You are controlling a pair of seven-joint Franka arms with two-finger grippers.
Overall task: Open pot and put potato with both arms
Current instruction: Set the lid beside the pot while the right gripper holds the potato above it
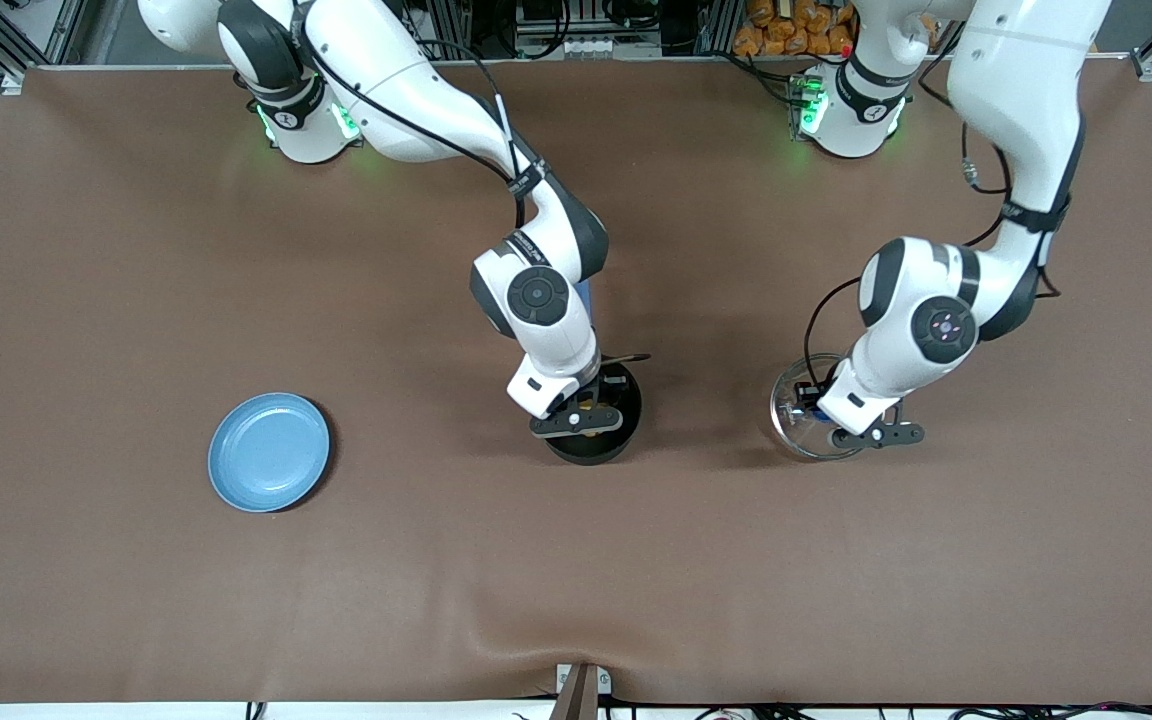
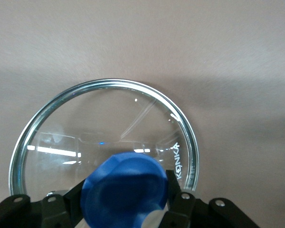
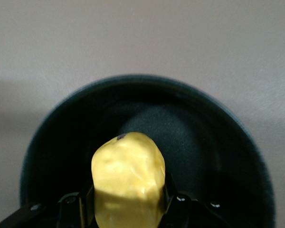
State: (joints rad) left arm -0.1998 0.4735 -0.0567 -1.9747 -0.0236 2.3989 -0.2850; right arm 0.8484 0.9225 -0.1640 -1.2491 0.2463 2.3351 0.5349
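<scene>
The black pot (image 1: 616, 432) stands open at the middle of the table, its blue handle (image 1: 584, 296) mostly hidden under the right arm. My right gripper (image 1: 586, 410) is shut on the yellow potato (image 3: 128, 175) and holds it over the pot's inside (image 3: 194, 137). My left gripper (image 1: 828, 413) is shut on the blue knob (image 2: 124, 190) of the clear glass lid (image 2: 104, 123). It holds the lid (image 1: 792, 410) low over the table beside the pot, toward the left arm's end. I cannot tell whether the lid touches the table.
A flat light-blue plate (image 1: 269, 451) lies on the brown table (image 1: 576, 580) toward the right arm's end, a little nearer the front camera than the pot. It holds nothing.
</scene>
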